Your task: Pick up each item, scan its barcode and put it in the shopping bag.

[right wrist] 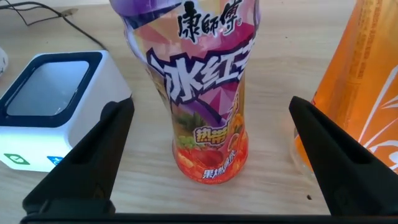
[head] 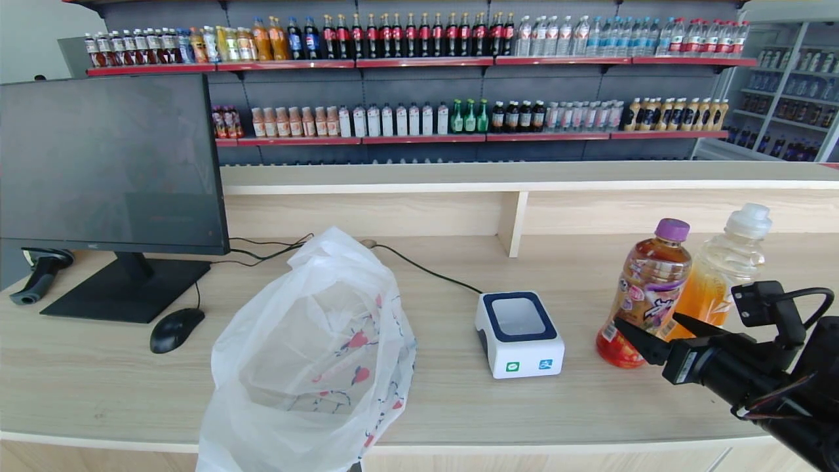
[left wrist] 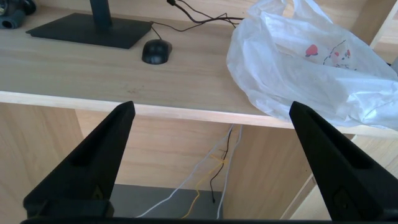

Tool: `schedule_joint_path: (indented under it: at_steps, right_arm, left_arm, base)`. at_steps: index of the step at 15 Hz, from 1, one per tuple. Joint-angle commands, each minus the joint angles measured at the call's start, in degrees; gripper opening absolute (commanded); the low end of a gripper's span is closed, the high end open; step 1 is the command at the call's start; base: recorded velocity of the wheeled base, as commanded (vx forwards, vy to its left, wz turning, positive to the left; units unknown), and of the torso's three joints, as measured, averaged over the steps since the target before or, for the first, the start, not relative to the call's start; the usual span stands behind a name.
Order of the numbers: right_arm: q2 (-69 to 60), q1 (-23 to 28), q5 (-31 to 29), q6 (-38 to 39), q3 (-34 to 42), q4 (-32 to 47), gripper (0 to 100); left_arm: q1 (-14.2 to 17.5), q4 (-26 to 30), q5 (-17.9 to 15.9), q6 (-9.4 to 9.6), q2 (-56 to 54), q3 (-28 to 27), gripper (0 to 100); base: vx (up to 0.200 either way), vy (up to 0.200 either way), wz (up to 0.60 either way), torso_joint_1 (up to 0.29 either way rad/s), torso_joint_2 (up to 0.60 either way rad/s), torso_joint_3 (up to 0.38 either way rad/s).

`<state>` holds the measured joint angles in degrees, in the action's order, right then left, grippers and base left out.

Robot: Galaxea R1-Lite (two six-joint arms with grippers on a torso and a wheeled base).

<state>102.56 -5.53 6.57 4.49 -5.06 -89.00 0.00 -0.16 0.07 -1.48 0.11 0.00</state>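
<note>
We read the scene from left to right across the table [head: 78, 387].

- **Far left:** a handheld scanner [head: 36, 274] lies partly hidden behind the dark monitor [head: 111, 164]. A black mouse [head: 175, 330] sits beside the monitor's foot.
- **Left end effector** [left wrist: 211, 107]: it hangs just outside the table's front edge, released, with its fingers spread wide and nothing between them. The mouse and the bag lie beyond it.
- **Shopping bag** [head: 314, 354]: it is white and translucent, and it slumps over the front edge. Its lower part is cut off, and we cannot make out what it contains.
- **Centre:** a white barcode reader [head: 519, 334] faces upward, and its cable [head: 426, 269] runs back behind the bag.
- **Right:** the purple-capped bottle [head: 645, 295] stands upright. The white-capped bottle [head: 724, 265] stands just beside it, with its base hidden by the first bottle and by the arm.
- **Right end effector** [head: 647, 320]: it is held low and level, pointing at the purple-capped bottle. It is released, and the bottle stands just ahead of the wide gap, touching neither finger. The bottle's cap is cut off in the right wrist view.
- **Background:** shelves [head: 419, 62] of drinks stand behind the table.
</note>
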Motion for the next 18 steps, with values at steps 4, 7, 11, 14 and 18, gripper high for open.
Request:
schedule_joint_path:
  at_steps: [4,7,11,14,18]
  right_arm:
    - [2.82,-0.18,0.02,0.00,-2.15,-0.12,100]
    - [3.35,-0.27,-0.07,0.00,-3.47,-0.47,100]
    - [4.84,-0.35,-0.07,-0.18,-4.35,-0.47,100]
    - [5.90,-0.35,-0.07,-0.53,-6.02,-0.56,100]
    - [6.95,-0.35,-0.07,-0.71,-8.39,-0.47,100]
  left_arm:
    - [0.00,-0.02,0.01,-0.02,-0.02,0.00,100]
    - [0.00,-0.02,0.01,-0.02,-0.02,0.00,100]
    - [0.00,-0.02,0.01,-0.02,-0.02,0.00,100]
    - [0.00,-0.02,0.10,-0.02,-0.02,0.00,100]
    - [0.00,-0.02,0.01,-0.02,-0.02,0.00,100]
  base:
    - [0.000,0.000,0.00,0.000,0.00,0.000]
    - [0.000,0.000,0.00,0.000,0.00,0.000]
    - [0.000,0.000,0.00,0.000,0.00,0.000]
    - [0.000,0.000,0.00,0.000,0.00,0.000]
    - [0.000,0.000,0.00,0.000,0.00,0.000]
